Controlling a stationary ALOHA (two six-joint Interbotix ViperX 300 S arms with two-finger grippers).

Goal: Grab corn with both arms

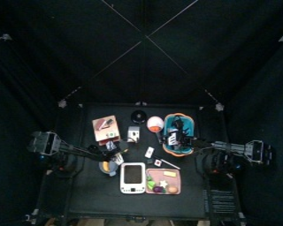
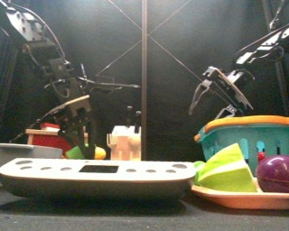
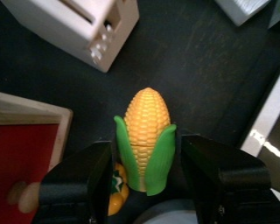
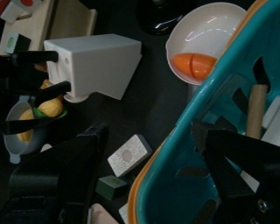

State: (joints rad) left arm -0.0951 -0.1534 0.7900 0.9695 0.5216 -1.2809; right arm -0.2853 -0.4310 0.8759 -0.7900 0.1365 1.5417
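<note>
The corn [image 3: 146, 131] is yellow with a green husk and stands between my left gripper's [image 3: 152, 162] two jaws, which are open on either side of the husk. It is on the table beside a grey bowl [image 4: 31, 122] of yellow and orange fruit. In the front view the left gripper [image 2: 72, 108] hangs at the left, above the table. My right gripper [image 2: 222, 97] is open and empty, above the teal basket [image 2: 249, 137] on the right, well apart from the corn. From above, the left gripper [image 1: 109, 157] and right gripper [image 1: 179, 139] flank the table's middle.
A white box [image 3: 90, 26] and a red and wood box [image 3: 25, 140] lie near the corn. A white bowl [image 4: 206, 31] with an orange piece sits by the basket. A white scale [image 2: 98, 171] and a tray [image 2: 231, 200] of toy produce stand at the front.
</note>
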